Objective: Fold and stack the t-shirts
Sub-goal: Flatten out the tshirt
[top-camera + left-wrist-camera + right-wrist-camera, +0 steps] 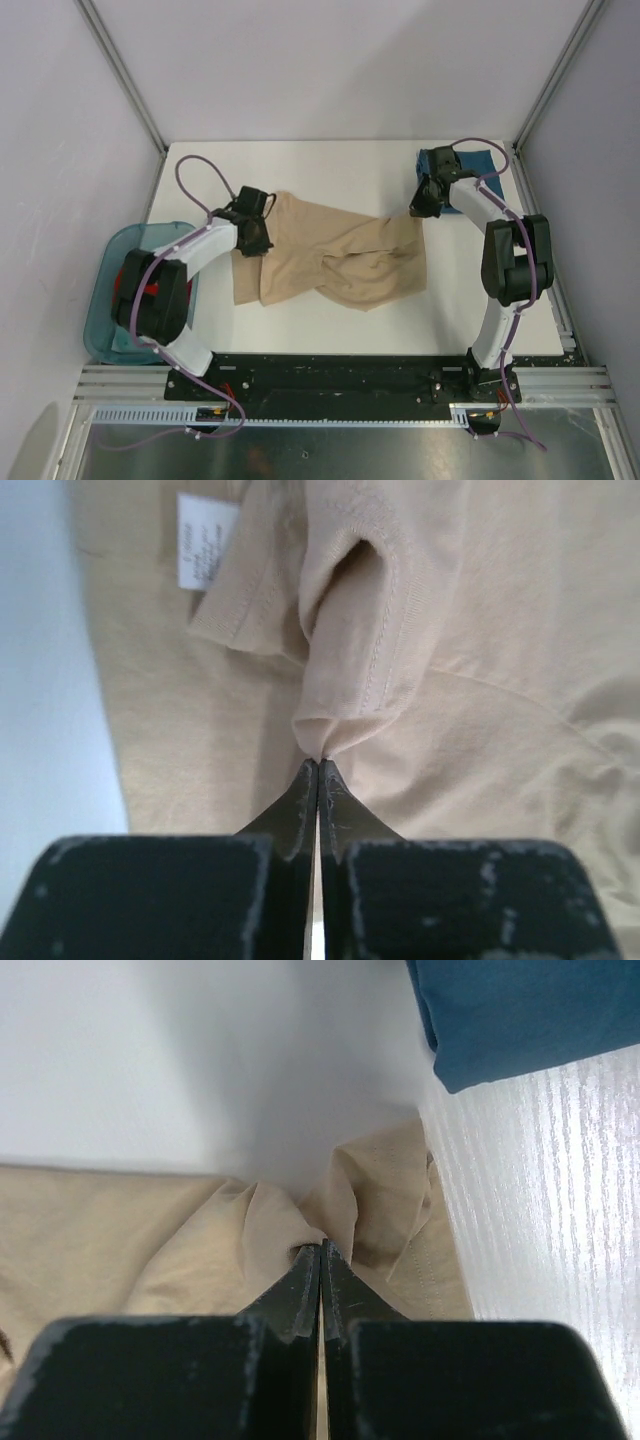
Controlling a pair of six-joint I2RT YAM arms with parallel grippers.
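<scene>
The tan t-shirt (340,262) lies crumpled and stretched across the middle of the white table. My left gripper (256,236) is at its left end, shut on a pinched fold of a sleeve (345,670). In the left wrist view the gripper (318,763) has the white neck label (205,542) beyond it. My right gripper (421,206) holds the shirt's far right corner. In the right wrist view that gripper (320,1248) is shut on bunched tan cloth (260,1225). A folded teal-blue t-shirt (478,160) (520,1010) lies at the back right, partly under the right arm.
A teal plastic bin (105,300) stands off the table's left edge, with a bit of red (150,292) showing inside behind the left arm. Metal frame posts (120,70) rise at the back corners. White walls close in the workspace.
</scene>
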